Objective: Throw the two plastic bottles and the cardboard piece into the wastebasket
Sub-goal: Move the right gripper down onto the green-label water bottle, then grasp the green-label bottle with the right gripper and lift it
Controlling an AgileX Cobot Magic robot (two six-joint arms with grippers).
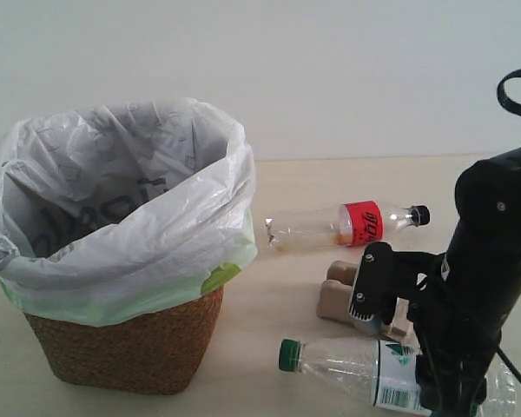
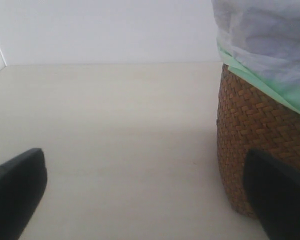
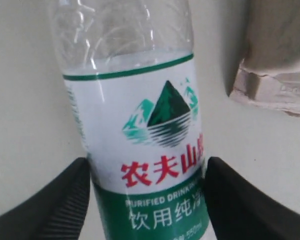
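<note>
Glossy green-label bottle seemingly pinched by ridged-padded right hand.

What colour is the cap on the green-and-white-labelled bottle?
Green; the cap of the larger bottle shows best in the exterior view.

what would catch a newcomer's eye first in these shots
The big wicker wastebasket with its billowing white bag liner fills the exterior view's left. At front right the right pincer grips the green-capped bottle, lying flat, at its label. The red-label bottle lies behind it.
</note>
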